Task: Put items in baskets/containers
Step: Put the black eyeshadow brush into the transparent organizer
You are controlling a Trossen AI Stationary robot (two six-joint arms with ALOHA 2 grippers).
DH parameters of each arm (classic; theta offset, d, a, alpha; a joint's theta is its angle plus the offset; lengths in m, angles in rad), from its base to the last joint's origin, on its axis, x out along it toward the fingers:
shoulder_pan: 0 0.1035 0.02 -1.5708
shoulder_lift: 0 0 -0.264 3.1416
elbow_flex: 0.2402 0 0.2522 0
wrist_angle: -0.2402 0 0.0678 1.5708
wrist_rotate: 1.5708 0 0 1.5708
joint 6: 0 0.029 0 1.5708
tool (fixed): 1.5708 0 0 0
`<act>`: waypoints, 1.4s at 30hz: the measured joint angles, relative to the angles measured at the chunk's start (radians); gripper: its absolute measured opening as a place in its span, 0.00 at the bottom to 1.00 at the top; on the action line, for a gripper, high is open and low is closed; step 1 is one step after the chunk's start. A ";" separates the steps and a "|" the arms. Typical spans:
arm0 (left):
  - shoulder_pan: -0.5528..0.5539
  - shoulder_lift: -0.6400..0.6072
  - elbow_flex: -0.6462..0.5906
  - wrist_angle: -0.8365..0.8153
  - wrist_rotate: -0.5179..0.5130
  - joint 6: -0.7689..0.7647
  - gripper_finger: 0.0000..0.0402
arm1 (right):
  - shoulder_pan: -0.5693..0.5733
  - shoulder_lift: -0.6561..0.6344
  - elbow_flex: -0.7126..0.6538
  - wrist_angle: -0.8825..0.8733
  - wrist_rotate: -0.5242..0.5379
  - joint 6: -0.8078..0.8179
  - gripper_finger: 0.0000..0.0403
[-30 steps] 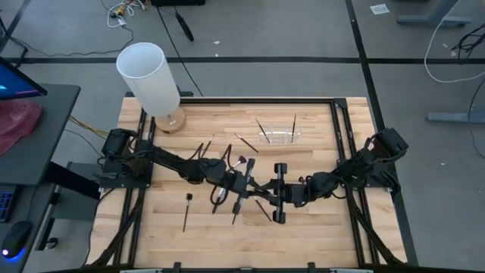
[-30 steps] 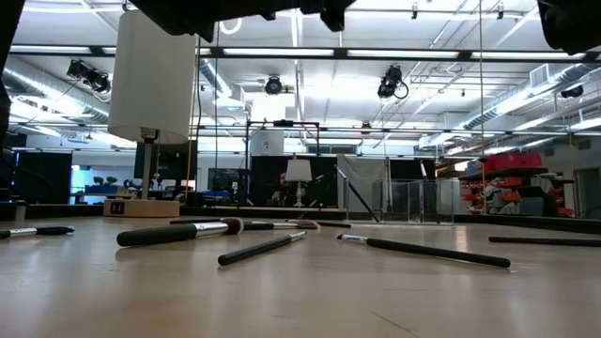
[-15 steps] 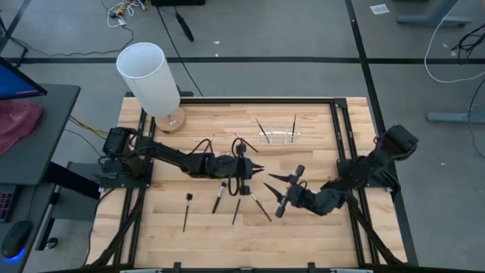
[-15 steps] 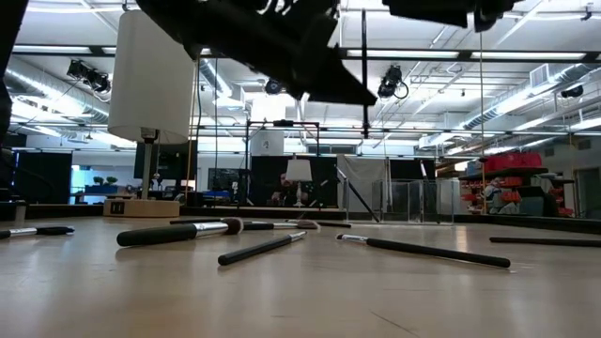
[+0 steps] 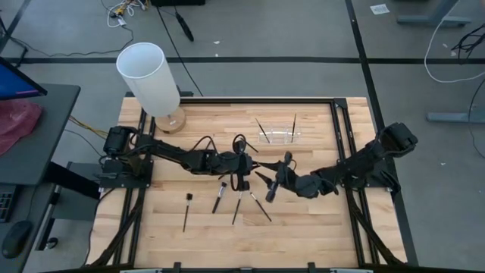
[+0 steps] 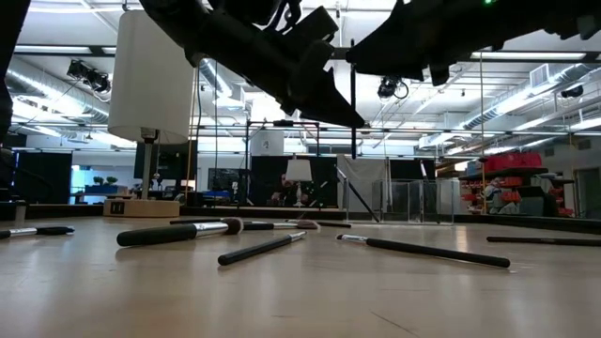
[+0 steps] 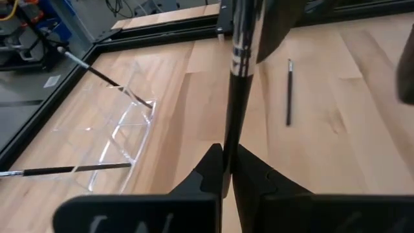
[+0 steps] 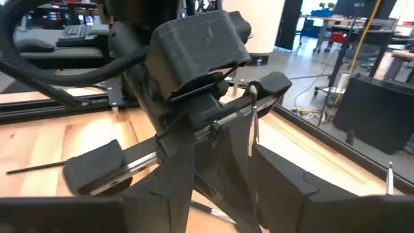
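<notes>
Left gripper (image 7: pixel 228 169) pinches 1 dark brush (image 7: pixel 234 97) upright above the table's middle.

Half a second back my right gripper (image 5: pixel 274 179) sat higher and apart; now it has swung in beside my left one, fingers spread, holding nothing. I judge the brush is mine alone, ready to carry to the clear holder (image 5: pixel 279 137), near the far edge, where 2 brushes already lean. Other brushes (image 5: pixel 220 196) lie loose on the table (image 5: pixel 318 220). I can read no writing anywhere.
</notes>
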 joint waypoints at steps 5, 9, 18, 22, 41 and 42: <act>-0.002 0.000 0.000 -0.001 0.004 0.001 0.05 | -0.006 0.000 0.000 0.000 -0.001 -0.003 0.29; -0.002 0.000 0.000 -0.001 0.006 0.003 0.05 | -0.014 0.000 0.000 0.000 0.000 -0.004 0.17; -0.002 0.000 0.000 0.002 0.015 0.008 0.05 | -0.039 0.000 0.000 -0.046 -0.003 -0.029 0.16; -0.002 0.000 0.000 0.004 0.042 0.012 0.05 | -0.039 -0.010 0.000 -0.047 -0.004 -0.051 0.26; -0.002 -0.001 0.000 0.010 0.039 0.022 0.07 | -0.039 -0.031 0.000 -0.043 -0.017 -0.108 0.03; -0.002 -0.001 0.000 0.011 0.040 0.022 0.09 | -0.035 -0.031 0.000 -0.043 0.013 -0.105 0.03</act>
